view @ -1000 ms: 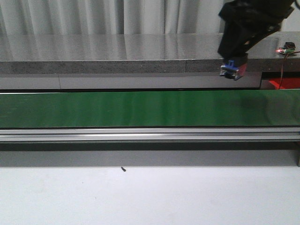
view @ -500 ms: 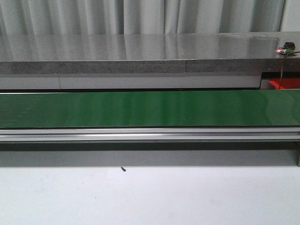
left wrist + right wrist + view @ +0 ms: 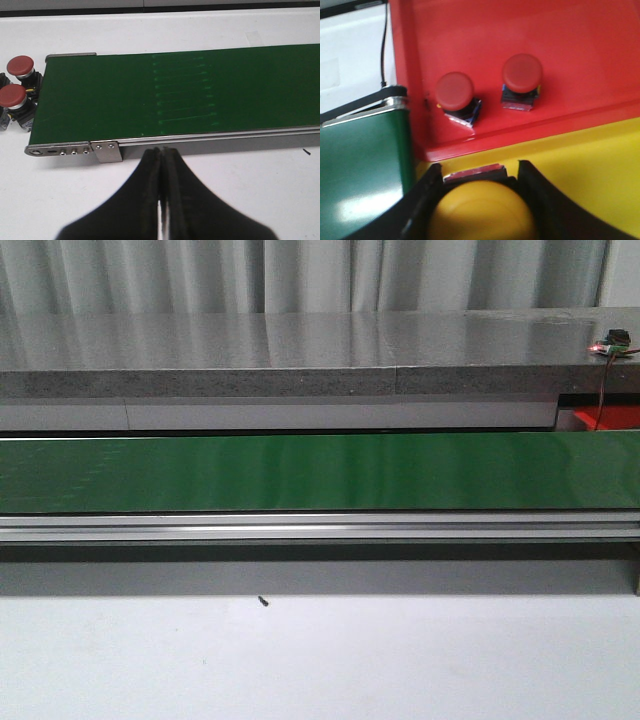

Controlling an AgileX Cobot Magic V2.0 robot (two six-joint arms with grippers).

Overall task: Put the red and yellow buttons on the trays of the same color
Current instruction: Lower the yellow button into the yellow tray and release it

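front view: green conveyor belt (image 3: 320,472) bare; sliver of the red tray (image 3: 605,419) at far right; neither claw in frame.
left wrist view: left claw (image 3: 161,165) fully closed, empty, over the white surface (image 3: 200,180) near the belt's end; two red buttons (image 3: 12,96) beside that end.
right wrist view: right claw (image 3: 480,175) clamped on a yellow button (image 3: 482,210) over the yellow tray (image 3: 590,165); two more red buttons (image 3: 454,91) inside the red tray.

Green belt (image 3: 175,95) ahead of left gripper (image 3: 162,150) bare; two red buttons (image 3: 14,86) crowd its end; white table (image 3: 225,180) beneath open.
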